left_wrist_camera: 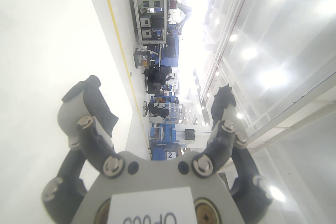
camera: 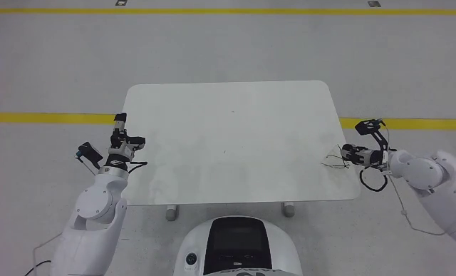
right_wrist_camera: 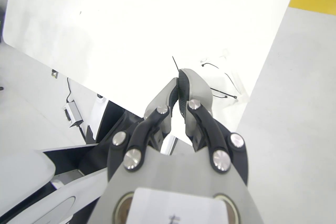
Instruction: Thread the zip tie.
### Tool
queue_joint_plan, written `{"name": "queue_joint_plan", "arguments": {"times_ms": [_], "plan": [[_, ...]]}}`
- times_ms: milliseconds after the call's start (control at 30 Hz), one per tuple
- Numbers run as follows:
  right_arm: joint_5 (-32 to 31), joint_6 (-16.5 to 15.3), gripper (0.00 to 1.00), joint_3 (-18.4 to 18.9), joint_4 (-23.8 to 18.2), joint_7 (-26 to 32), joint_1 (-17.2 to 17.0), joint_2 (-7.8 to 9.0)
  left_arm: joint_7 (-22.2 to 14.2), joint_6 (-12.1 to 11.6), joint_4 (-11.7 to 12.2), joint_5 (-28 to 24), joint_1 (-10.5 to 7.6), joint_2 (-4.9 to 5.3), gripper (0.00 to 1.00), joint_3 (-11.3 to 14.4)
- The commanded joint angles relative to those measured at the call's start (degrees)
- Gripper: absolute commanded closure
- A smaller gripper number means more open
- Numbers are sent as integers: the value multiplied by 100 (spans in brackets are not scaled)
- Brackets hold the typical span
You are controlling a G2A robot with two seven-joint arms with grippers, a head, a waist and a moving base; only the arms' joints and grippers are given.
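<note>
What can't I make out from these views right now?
1. The zip tie in the right pincer: right wrist view, the fingers hide all but its tip.
2. The loose ties on the table: top view, too small to count; right wrist view, glare.

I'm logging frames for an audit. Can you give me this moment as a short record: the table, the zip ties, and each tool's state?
table: white, rounded corners
left tool: open, holding nothing, at the table's left edge
right tool: shut on a black zip tie, whose thin end pokes out past the fingertips; at the table's right edge
loose zip ties: a few, black, lying on the table near the right tool
threading: not yet begun
</note>
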Motion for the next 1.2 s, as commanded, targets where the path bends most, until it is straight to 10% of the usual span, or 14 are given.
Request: {"name": "queue_joint_plan", "arguments": {"times_ms": [0,767,1167], "plan": [[6,0,100,1,3,-3,2,-2,0,0,0,0,0,0,0,0],[14,0,100,-3,-92,33,-9,-15,0,0,0,0,0,0,0,0],[1224,0,100,13,-623,1784,343,130,0,0,0,0,0,0,0,0]]}}
